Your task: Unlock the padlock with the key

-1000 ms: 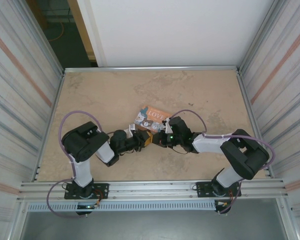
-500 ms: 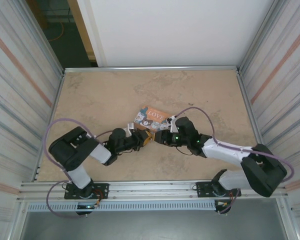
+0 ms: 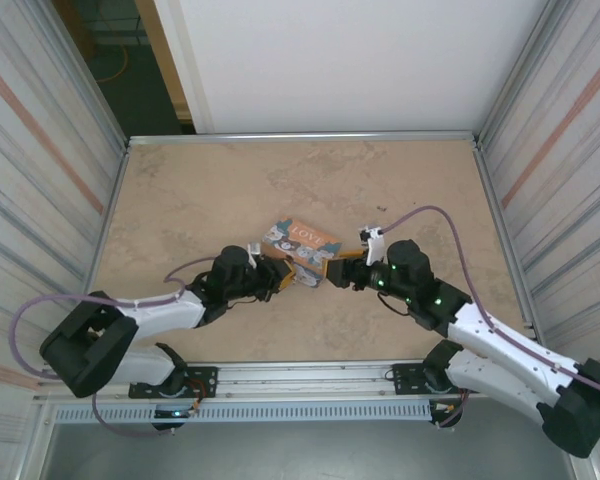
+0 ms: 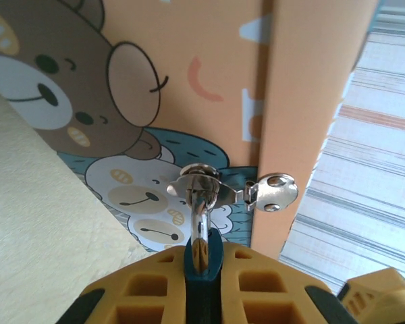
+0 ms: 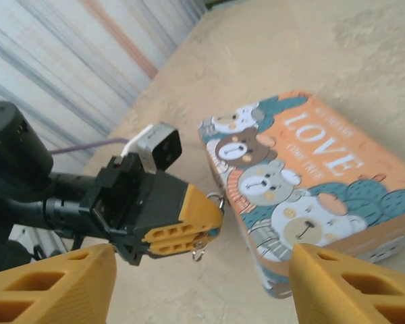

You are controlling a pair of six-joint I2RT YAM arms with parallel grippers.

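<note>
- A beige, marbled table top (image 3: 210, 190) is bounded by aluminium rails (image 3: 300, 136). It is enclosed by striped side walls (image 3: 40, 150) and a white back wall (image 3: 340, 60).
- Bare surface is seen across the far half and toward both side rails.
- A printed "LOVE" box (image 3: 302, 238) is laid flat and closed near the centre, well apart from every edge. Its contents cannot be seen.
- The padlock (image 4: 201, 246) is hung through the box's hasp (image 4: 206, 183), and its teal body is clamped by the left gripper (image 3: 285, 275).
- The right gripper (image 5: 202, 251) is held near the box, with its fingers (image 5: 54, 283) spread wide and nothing between them.
</note>
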